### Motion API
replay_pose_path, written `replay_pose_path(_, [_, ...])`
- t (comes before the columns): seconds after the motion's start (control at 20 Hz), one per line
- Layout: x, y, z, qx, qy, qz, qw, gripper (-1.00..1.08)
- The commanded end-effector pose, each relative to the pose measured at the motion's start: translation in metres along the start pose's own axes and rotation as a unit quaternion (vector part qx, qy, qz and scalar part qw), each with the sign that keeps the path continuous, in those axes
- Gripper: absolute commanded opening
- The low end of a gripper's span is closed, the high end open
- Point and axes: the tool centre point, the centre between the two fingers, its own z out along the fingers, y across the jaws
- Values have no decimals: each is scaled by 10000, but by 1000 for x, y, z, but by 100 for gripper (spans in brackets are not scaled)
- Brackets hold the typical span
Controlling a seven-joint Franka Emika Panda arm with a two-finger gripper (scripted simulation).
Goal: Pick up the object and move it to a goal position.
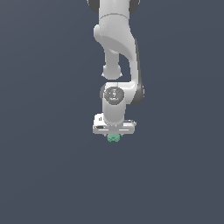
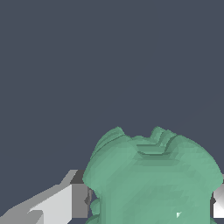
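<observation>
— Where's the small mint-green knobbly lump [image 1: 113, 138]?
— Under the white arm [image 1: 117, 57], right between the fingers [image 2: 57, 203] of the white pincer [image 1: 113, 136], clamped on both sides.

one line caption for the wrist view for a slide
Wrist view: mint-green knobbly object sits low in the frame between the jaws of the gripper, against a plain dark background.

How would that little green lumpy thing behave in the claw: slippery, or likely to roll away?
The green lumpy thing looks rigid, so it probably keeps its shape. Its knobbly surface may seat unevenly against the flat fingers, so it could twist. Being roughly rounded and much narrower than the claw, it might roll if released.
</observation>
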Motion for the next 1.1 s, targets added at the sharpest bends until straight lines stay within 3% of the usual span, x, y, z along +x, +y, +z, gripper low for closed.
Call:
replay_pose_path(0.0, [1,-4,-16,0,7,-2,10000,-100])
replay_pose_path(1.05, [16,-62,-237,-3,7,-1,10000,-100])
